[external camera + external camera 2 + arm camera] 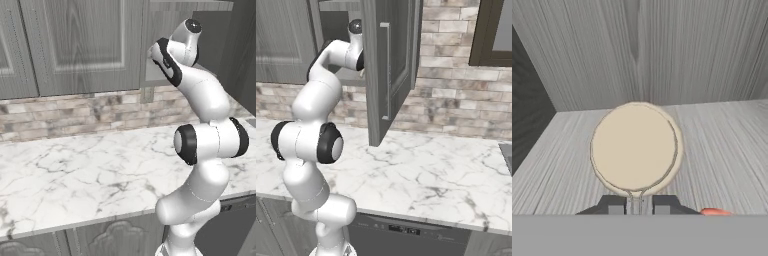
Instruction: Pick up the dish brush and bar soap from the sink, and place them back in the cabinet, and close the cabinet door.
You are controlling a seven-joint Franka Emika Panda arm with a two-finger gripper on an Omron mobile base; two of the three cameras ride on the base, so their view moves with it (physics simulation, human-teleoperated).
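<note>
Pincer (635, 206) clamped on dish brush (635, 150), inside the open cabinet (712, 145), above its grey shelf.

Item: dish brush, round pale head facing the hand camera, thin handle pinched between the two dark fingertips (614, 205), which stand nearly together. Location: head held over the wood-grain shelf, short of the back wall; contact with the shelf cannot be told. Bar soap (716, 212): orange-red sliver at the lower edge, apparently on the shelf just beside the pincer. Cabinet door (388, 70): swung open, arm reaching in beside it. Handling, judged: light, stiff, not fragile; thin round handle may twist or slip, so best gripped mid-handle, near the head.
</note>
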